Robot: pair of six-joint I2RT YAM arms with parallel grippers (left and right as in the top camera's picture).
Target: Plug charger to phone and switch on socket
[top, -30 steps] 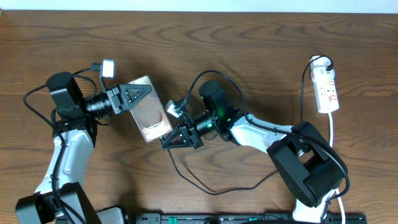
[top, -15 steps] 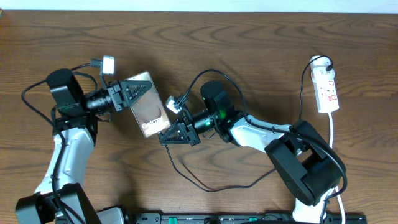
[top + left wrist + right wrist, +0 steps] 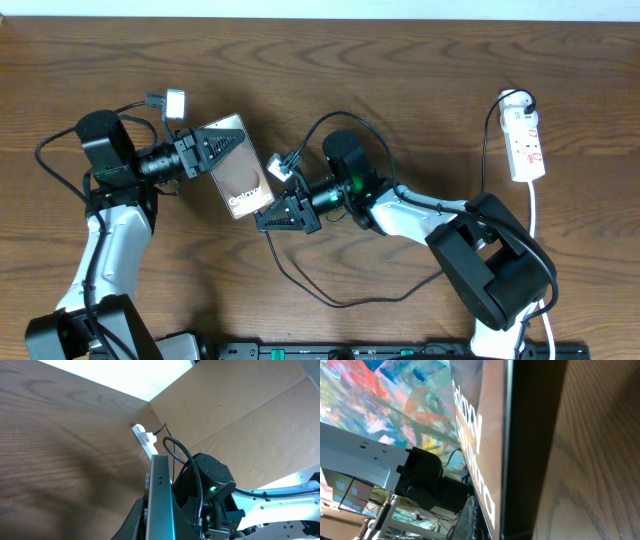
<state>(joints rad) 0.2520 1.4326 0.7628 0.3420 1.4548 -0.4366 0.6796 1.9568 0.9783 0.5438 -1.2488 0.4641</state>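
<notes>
While your left gripper point(image 3: 211, 150) clamped the upper end of the glossy brownish slab phone point(image 3: 245, 187), the right gripper point(image 3: 283, 215) sat at its lettered end, grip impossible to read. Stiff, slick and probably breakable, the phone suited edge holds; you would best pinch the limp, thin black charger cable point(image 3: 340, 304) near its plug. The white power-strip socket point(image 3: 526, 146) lay far right.

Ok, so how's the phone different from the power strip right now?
The phone is a broad glossy brownish slab; the power strip is narrow and white with red markings. The phone sits askew, gripped at one end by the left tool; the power strip lies on the table at the far right, no tool near it. Both are elongated and roughly rectangular.
</notes>
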